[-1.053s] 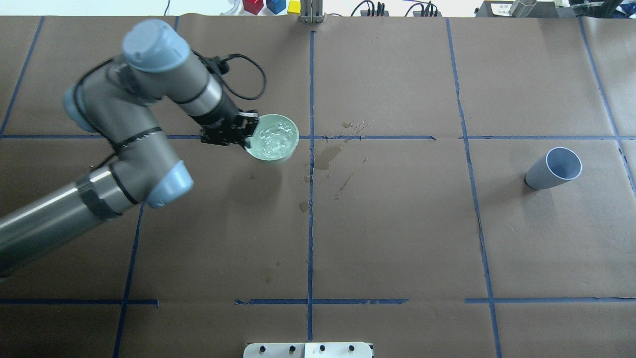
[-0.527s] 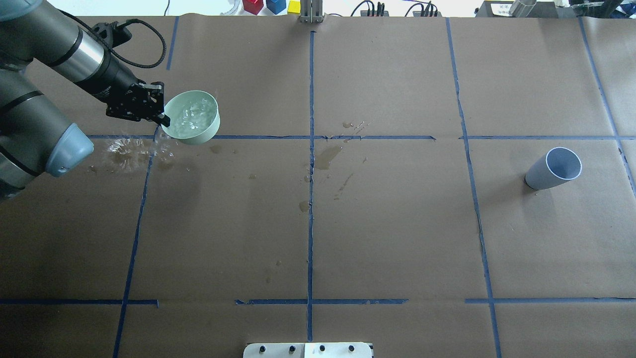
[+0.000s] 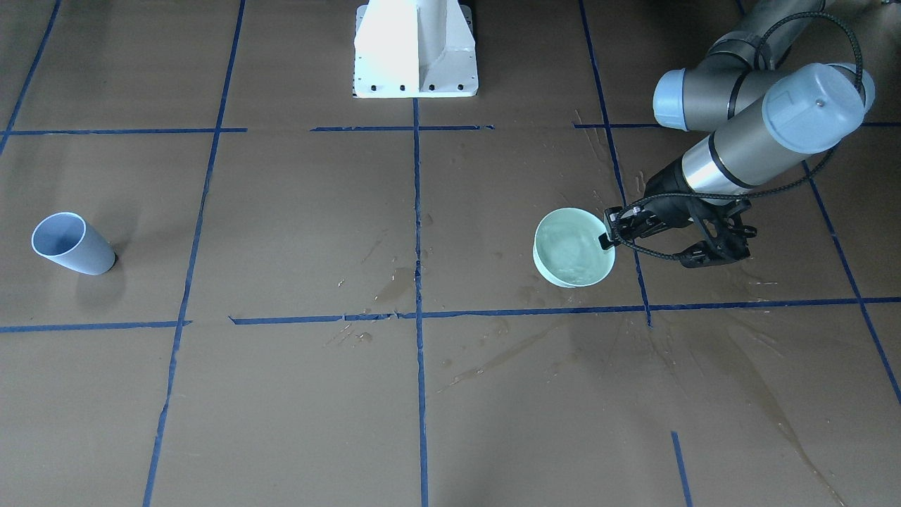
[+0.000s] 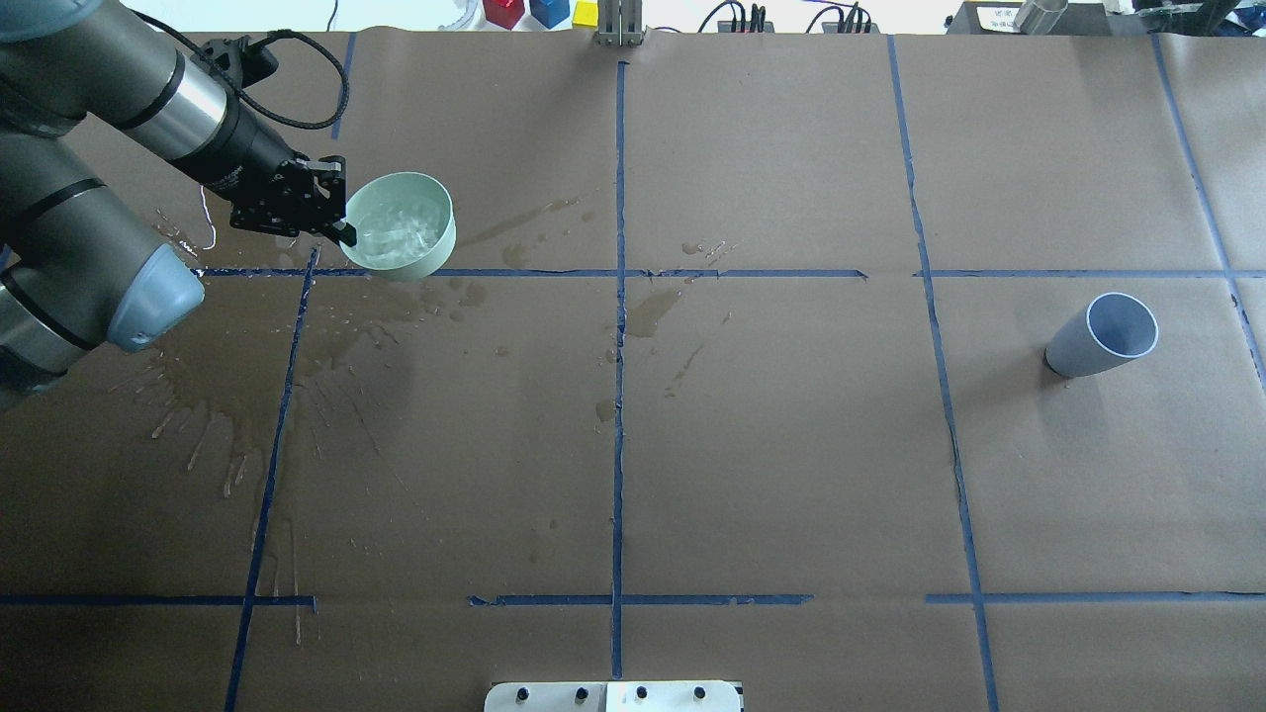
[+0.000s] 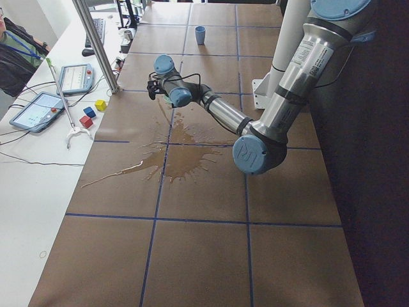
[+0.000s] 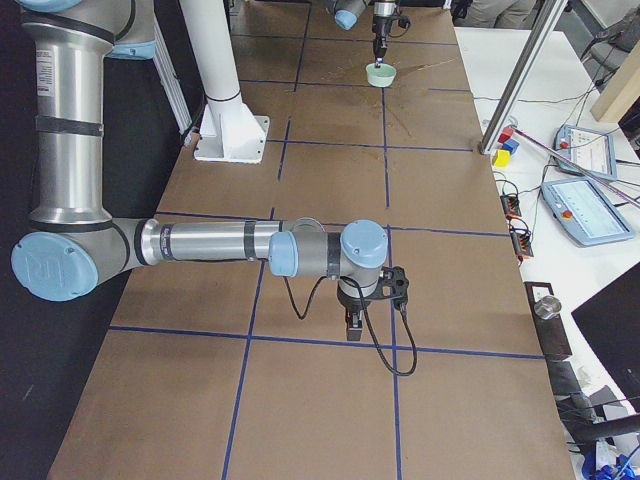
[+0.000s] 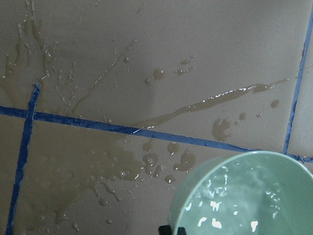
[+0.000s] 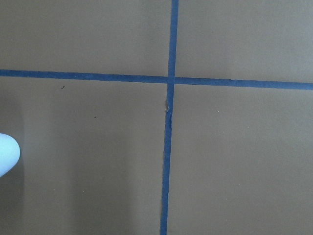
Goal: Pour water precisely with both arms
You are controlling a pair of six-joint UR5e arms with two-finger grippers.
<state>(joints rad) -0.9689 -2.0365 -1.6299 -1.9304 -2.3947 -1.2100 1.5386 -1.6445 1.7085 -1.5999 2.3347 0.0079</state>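
Brown paper covers the table, ruled into squares by blue tape. At its left end the left gripper pinches the rim of a mint bowl, one finger inside the wall and one outside, jaws narrow on that thin edge. We judge this side grip is chosen so the rim opposite stays free as a pouring lip. The bowl hangs well above the paper, close to level, and the water inside it glints and ripples.

Much water lies outside the bowl. A broad dark splash spreads below and left of the gripper, with streaks running toward the table edge, and smaller drops sit near the centre line.

A blue-grey cup stands well apart at the right end, most likely the target. Only tape and wet marks lie between bowl and cup, so distance and slosh look like the real hindrances.

The right gripper points down, low over the paper near a tape crossing; we cannot tell whether its jaws are open. Its wrist camera catches a pale rounded shape at the left edge, perhaps the cup.

Off the paper sit coloured blocks, cables and tablets. A white pedestal stands at the robot's side.
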